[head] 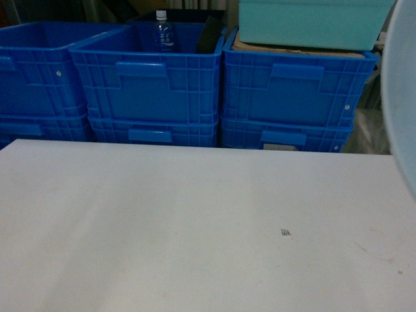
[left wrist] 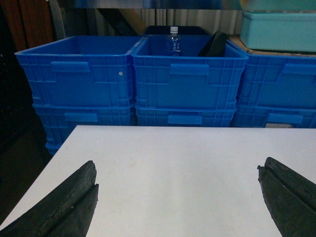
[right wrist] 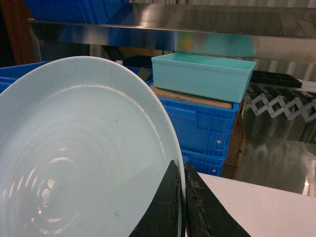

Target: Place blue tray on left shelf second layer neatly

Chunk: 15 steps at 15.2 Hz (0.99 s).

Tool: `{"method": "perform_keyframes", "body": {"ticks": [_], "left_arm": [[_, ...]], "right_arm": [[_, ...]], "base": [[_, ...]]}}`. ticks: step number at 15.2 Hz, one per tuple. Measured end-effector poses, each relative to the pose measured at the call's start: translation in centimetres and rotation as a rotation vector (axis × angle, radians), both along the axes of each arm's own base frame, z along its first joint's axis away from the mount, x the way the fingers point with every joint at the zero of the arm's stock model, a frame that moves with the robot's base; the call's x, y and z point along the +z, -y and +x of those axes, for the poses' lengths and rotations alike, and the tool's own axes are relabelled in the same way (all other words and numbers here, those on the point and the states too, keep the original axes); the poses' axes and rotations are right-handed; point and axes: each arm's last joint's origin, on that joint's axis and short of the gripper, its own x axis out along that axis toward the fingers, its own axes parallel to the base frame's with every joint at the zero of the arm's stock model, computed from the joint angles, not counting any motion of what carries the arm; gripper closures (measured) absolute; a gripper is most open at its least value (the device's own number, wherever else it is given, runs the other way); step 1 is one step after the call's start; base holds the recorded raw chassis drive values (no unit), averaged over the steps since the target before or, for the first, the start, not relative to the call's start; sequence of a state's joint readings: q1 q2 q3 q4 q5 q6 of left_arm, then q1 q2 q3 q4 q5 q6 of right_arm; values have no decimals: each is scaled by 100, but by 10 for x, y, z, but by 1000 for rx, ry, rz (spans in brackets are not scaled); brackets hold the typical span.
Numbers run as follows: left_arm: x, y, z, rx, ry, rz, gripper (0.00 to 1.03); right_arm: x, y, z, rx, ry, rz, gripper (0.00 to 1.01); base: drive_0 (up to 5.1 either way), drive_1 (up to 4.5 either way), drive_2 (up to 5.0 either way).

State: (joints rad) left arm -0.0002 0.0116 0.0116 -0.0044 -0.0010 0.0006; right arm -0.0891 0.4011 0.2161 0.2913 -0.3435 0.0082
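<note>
The blue tray (right wrist: 74, 158), pale and round with a low rim, stands on edge and fills the left half of the right wrist view. My right gripper (right wrist: 180, 165) is shut on its rim, one black finger on each face. In the head view only an arc of the tray (head: 401, 97) shows at the right edge, held above the table. My left gripper (left wrist: 177, 170) hangs open over the white table (left wrist: 177, 148), nothing between its fingers. A shiny steel crossbar of the shelf (right wrist: 197, 29) runs above the crates; which layer it is I cannot tell.
Stacked dark-blue crates (head: 149, 84) line the far side of the white table (head: 195, 227). One holds a water bottle (head: 164, 32). A teal tub (head: 312, 23) sits on cardboard atop the right crate. A folding metal lattice (right wrist: 279, 103) lies at the right.
</note>
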Motion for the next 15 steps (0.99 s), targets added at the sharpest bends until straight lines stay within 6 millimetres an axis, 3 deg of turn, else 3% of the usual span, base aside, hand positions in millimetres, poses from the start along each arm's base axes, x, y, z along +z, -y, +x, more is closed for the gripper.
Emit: {"method": "perform_keyframes", "body": {"ticks": [7,15], "left_arm": [[0,0,0,0,0,0,5],[0,0,0,0,0,0,5]], "right_arm": [[-3,-2,0,-5,19,-25,99],[-3,-2,0,-6,20,-25,99]], "base": [[0,0,0],[-167,-167,-167]]}}
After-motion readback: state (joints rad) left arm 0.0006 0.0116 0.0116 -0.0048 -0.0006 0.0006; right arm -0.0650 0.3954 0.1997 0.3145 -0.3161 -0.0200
